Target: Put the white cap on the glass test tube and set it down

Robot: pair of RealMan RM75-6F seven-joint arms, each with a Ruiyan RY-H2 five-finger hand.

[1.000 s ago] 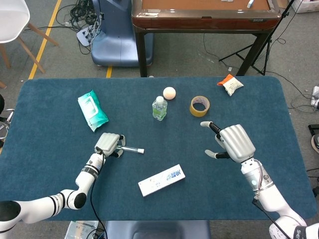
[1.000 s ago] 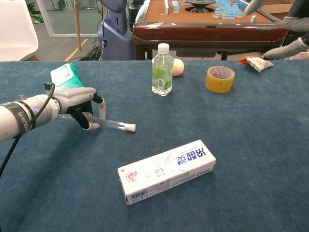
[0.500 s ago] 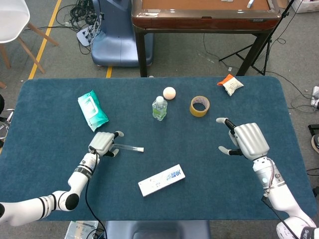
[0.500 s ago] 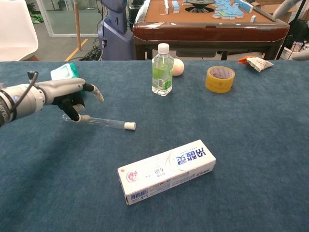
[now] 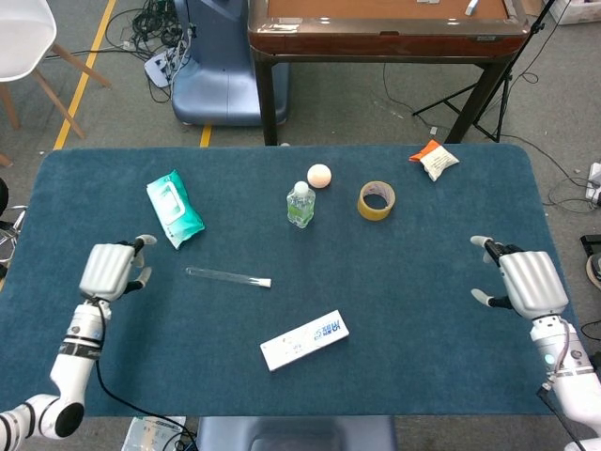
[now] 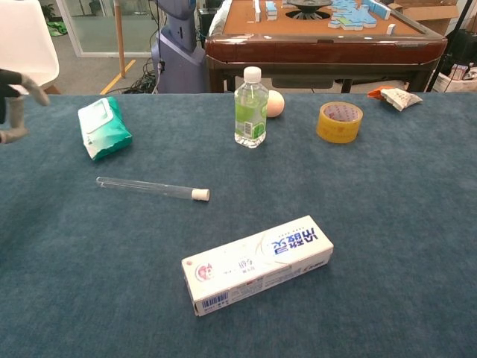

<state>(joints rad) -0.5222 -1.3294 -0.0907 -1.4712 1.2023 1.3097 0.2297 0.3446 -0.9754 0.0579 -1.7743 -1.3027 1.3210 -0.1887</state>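
Since the earlier frame the left hand point(image 5: 111, 270) had released the capped glass test tube point(image 5: 228, 276), which lay on the blue table point(image 5: 423, 310), both it and the right hand point(image 5: 526, 280) withdrawn, fingers spread, empty.

Lighting: bright, even, overhead; shadows faint. Focus mostly sharp. Slight blur at left hand point(image 6: 13, 104), chest view edge.

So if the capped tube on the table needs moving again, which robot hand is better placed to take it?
Left. The left robot hand hangs open to the left of the tube, out past its closed end. The right robot hand is across the table, with the box nearer its path.
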